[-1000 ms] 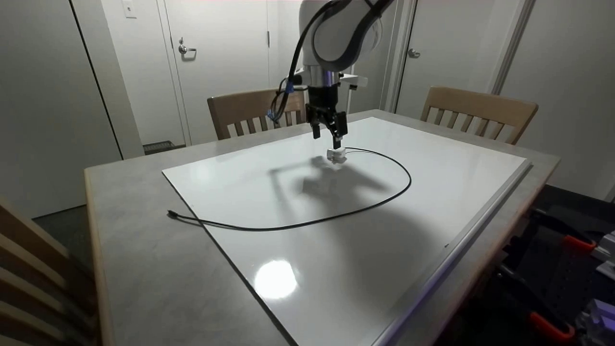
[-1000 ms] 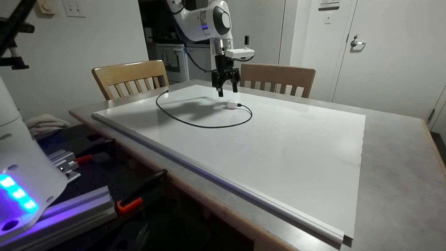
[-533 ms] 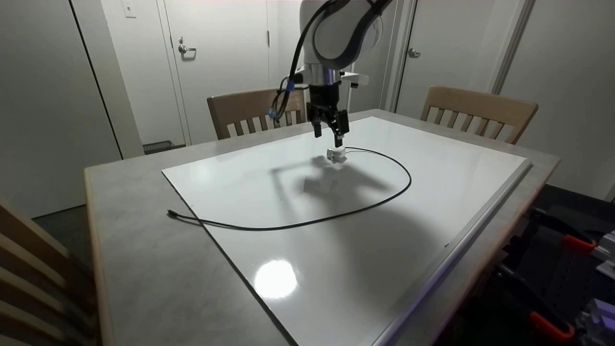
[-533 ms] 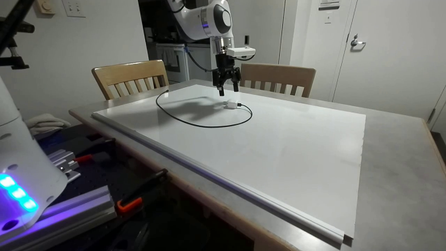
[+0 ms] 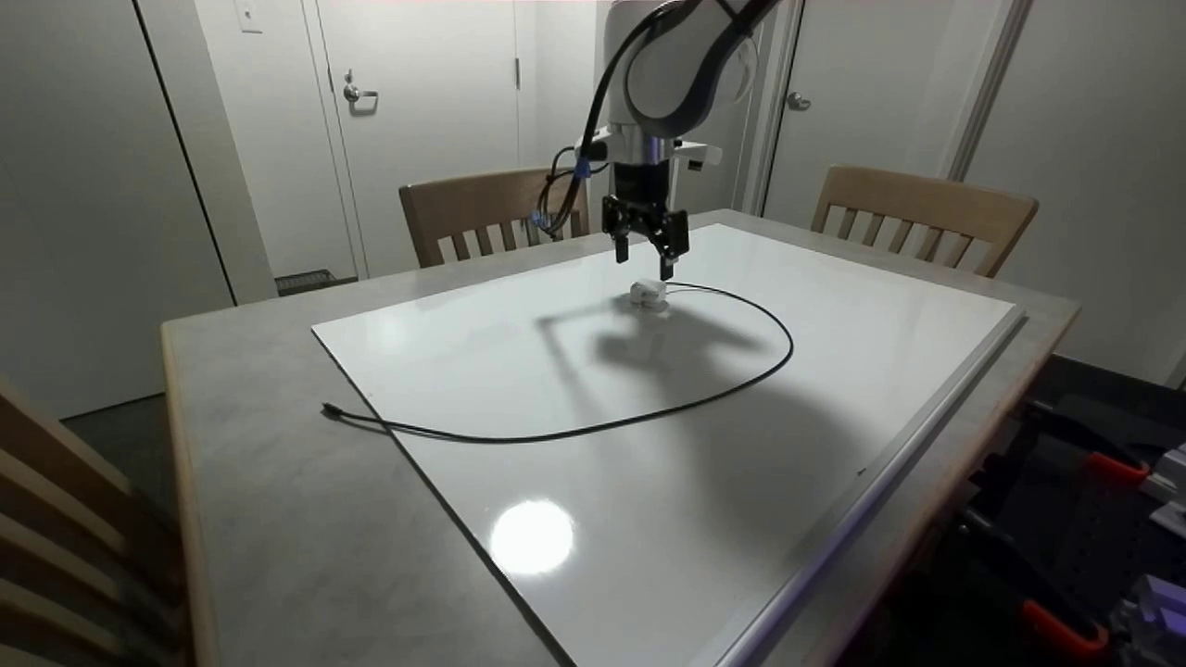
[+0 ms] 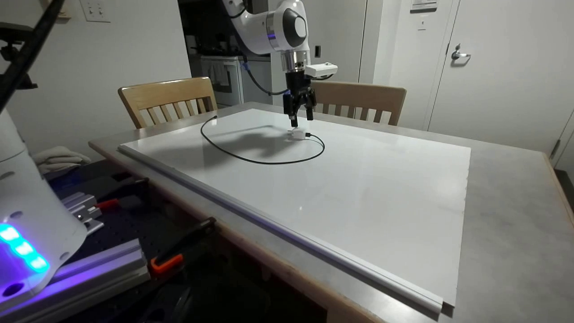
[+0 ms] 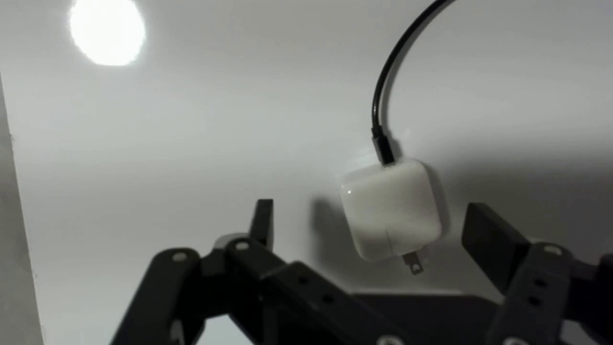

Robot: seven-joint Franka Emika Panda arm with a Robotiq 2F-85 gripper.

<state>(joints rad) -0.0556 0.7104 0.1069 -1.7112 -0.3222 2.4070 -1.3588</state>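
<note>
Beneath the gripper (image 6: 302, 119) spreads a glossy whiteboard (image 6: 358, 202), flat on a grey table (image 6: 506, 233) with a wooden edge; an aluminium-coloured rail (image 6: 278, 226) borders the whiteboard, well apart from the jaws. Farther off than the jaws in both exterior views, slat-back wooden chairs (image 6: 166, 94) stand at the table. Past them, in an exterior view, are a stove (image 6: 229, 78) and, off to the side of the jaws, a white door (image 6: 506, 72) with a lever handle (image 6: 460, 55).

The jaws stand wide apart, pointing down, with nothing in their grip. A white wall charger (image 7: 390, 211) lies on the whiteboard just below them. Seen in the wrist view, it lies under the gap between the two fingers (image 7: 493, 244), slightly turned and touching neither, closer to the finger on the right of that view. A metal prong (image 7: 413, 262) sticks out from the charger's side nearest the gripper's body. From its opposite side a black cable (image 7: 377, 100) leads away from the jaws, looping across the whiteboard until its free end passes the whiteboard's edge.
</note>
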